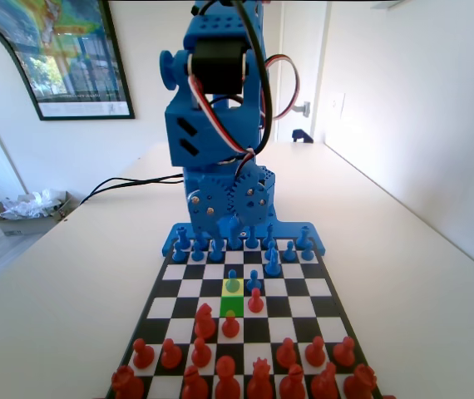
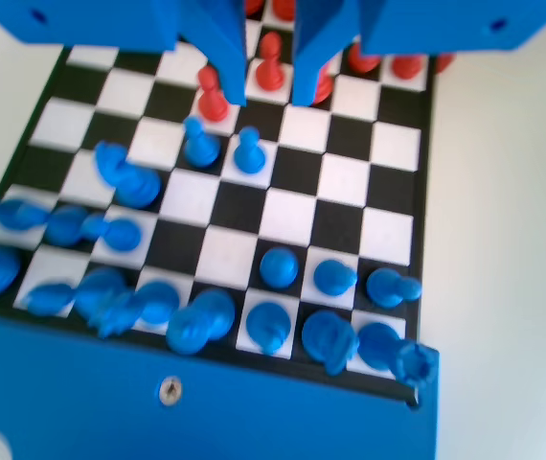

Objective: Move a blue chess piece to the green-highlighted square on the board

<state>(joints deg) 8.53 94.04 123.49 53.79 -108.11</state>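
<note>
On yellow-green square: blue chess piece [image 1: 233,282] | gripper [image 2: 269,96] above, seemingly open, apart

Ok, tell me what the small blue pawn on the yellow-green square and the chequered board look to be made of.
Small blue ball-headed pawn: looks like moulded or printed plastic, given its uniform saturated colour and soft sheen.
Flat black-and-white chequered board: seems a thin printed sheet or plastic, smooth with slight glare; which one is unclear.
</note>
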